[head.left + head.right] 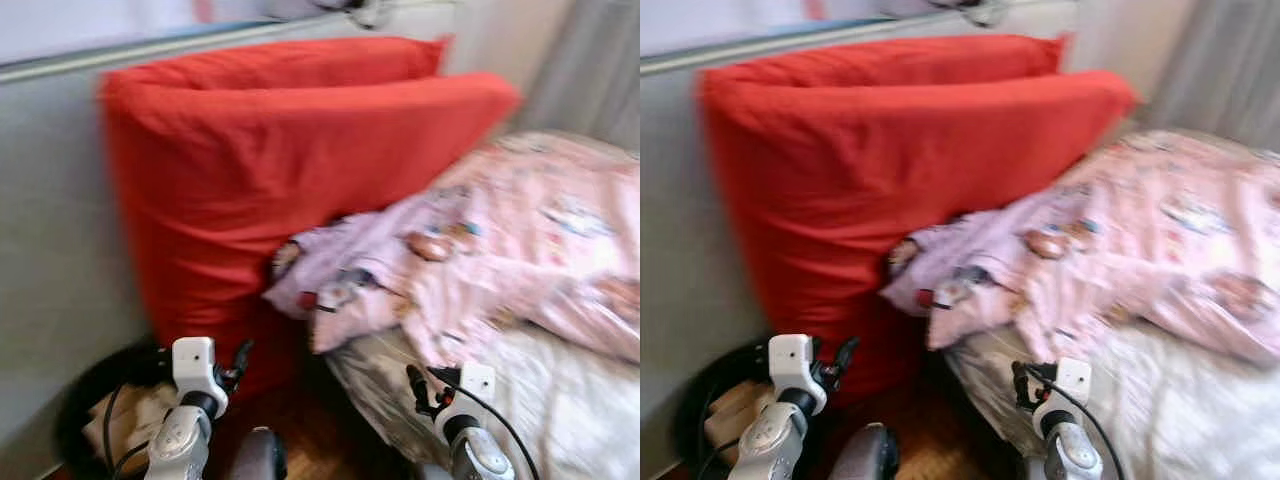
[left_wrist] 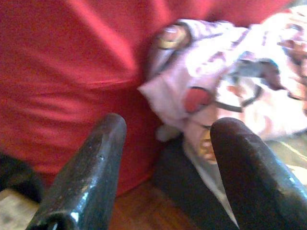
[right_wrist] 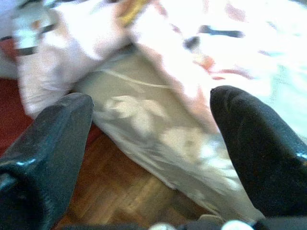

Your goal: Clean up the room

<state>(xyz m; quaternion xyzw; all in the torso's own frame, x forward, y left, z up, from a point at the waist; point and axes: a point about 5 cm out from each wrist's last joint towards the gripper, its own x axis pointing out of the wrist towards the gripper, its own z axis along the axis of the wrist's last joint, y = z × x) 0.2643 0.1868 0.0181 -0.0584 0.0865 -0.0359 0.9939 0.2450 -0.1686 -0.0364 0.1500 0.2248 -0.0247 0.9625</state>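
Note:
One big folded red cushion leans upright against a grey panel, beside the bed. A lilac patterned end of the duvet lies against its lower right side, with the rest of the rumpled pink patterned duvet [image 1: 540, 240] spread over the bed behind it. My left gripper [image 1: 238, 362] is low in front of the red cushion, open and empty; in the left wrist view its fingers [image 2: 96, 163] point at the cushion and the lilac end of the duvet. My right gripper [image 1: 420, 385] is open and empty by the mattress edge [image 3: 144, 124]. The pictures are blurred.
A grey panel [image 1: 50, 200] stands on the left. A black ring-shaped object [image 1: 85, 395] with something beige inside sits on the floor at lower left. Wooden floor [image 1: 320, 430] shows between the cushion and the bed. A grey curtain [image 1: 590, 70] hangs at the back right.

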